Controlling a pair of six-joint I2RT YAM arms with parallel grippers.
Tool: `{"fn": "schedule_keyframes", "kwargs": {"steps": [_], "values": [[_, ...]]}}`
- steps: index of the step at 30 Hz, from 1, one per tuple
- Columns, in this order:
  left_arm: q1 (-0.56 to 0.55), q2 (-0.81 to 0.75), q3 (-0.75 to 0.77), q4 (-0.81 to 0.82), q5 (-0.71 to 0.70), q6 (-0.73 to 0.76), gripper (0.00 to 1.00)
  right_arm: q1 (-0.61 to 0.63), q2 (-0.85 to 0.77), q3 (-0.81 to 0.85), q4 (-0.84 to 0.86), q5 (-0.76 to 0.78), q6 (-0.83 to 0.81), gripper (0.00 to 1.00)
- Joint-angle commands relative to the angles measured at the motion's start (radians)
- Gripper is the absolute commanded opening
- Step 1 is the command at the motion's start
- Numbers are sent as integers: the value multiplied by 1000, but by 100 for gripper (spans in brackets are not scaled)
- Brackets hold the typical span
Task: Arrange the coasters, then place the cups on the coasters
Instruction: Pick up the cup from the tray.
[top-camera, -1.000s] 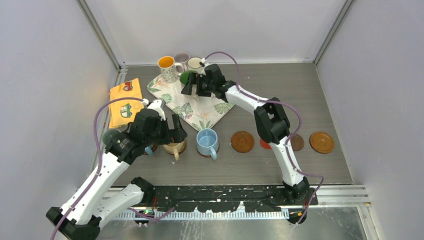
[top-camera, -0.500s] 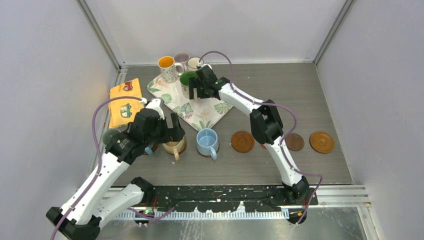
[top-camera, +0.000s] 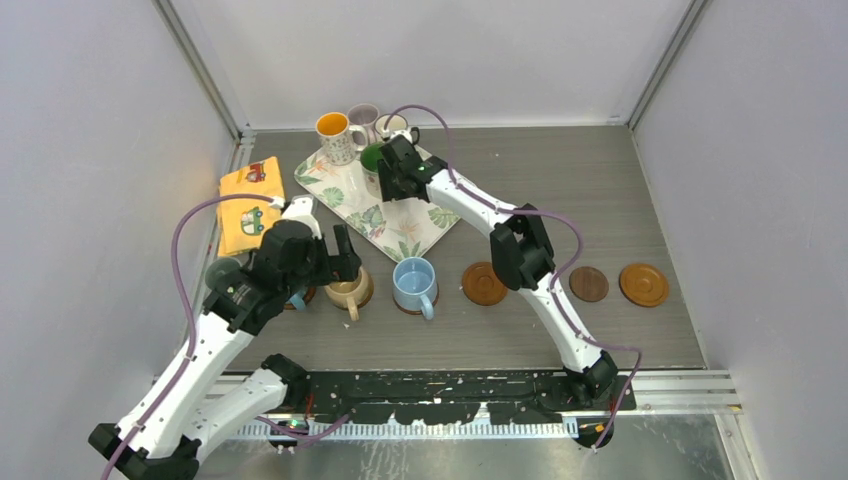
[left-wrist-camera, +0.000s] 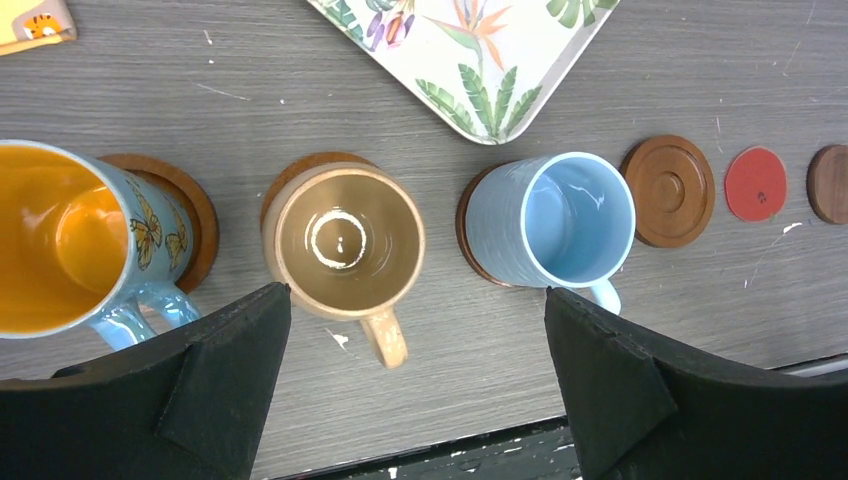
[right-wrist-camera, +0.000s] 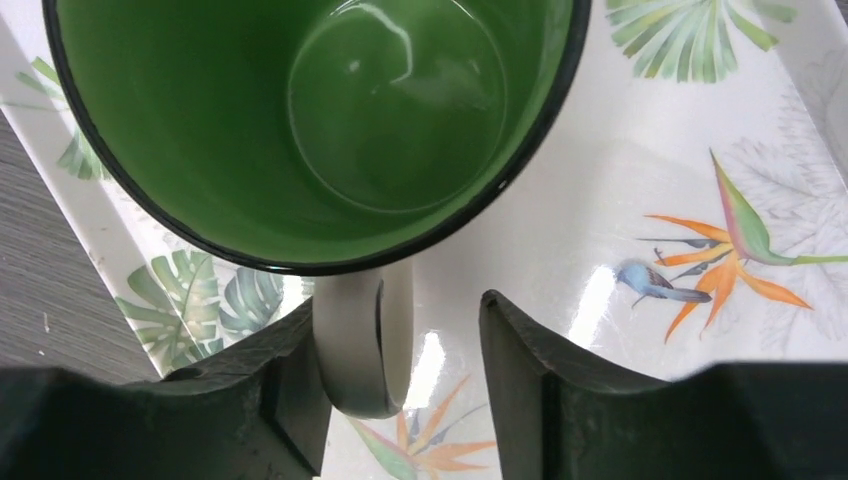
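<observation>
Notably, the right gripper (right-wrist-camera: 400, 335) had advanced onto the green-inside mug (right-wrist-camera: 400, 150) at the far edge of the leaf-patterned tray (right-wrist-camera: 620, 180), jaws narrowed about its handle (right-wrist-camera: 360, 350), not yet clamped. The left gripper (left-wrist-camera: 415, 300) hung with jaws apart over the tan mug (left-wrist-camera: 345, 240), near the tray.

This is a robotics test cell in a lab. Plain pale grey panels (top-camera: 100, 150) wall in a grey wood-grain tabletop (top-camera: 560, 170) at nine, twelve and three o'clock, joined by bare aluminium corner posts (top-camera: 203, 70). At six o'clock, a black metal mounting rail (top-camera: 450, 385) carries two white-and-black robot arms (top-camera: 200, 350) above a brushed steel bench (top-camera: 450, 450).
</observation>
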Motion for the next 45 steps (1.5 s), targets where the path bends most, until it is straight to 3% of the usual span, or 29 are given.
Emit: {"fn": "schedule_keyframes", "kwargs": {"steps": [1,18,30,45], "values": [[5,-24,-1,1,-32,1,100,11,20,67,-18,45,-37,53],[5,-32,-11,-4,-44,3,100,25,40,118,-37,56,-47,2],[5,-34,-22,1,-55,-2,100,25,-105,-7,5,88,-22,1],[5,-17,-53,52,-43,-21,100,26,-409,-394,184,178,37,1]]}}
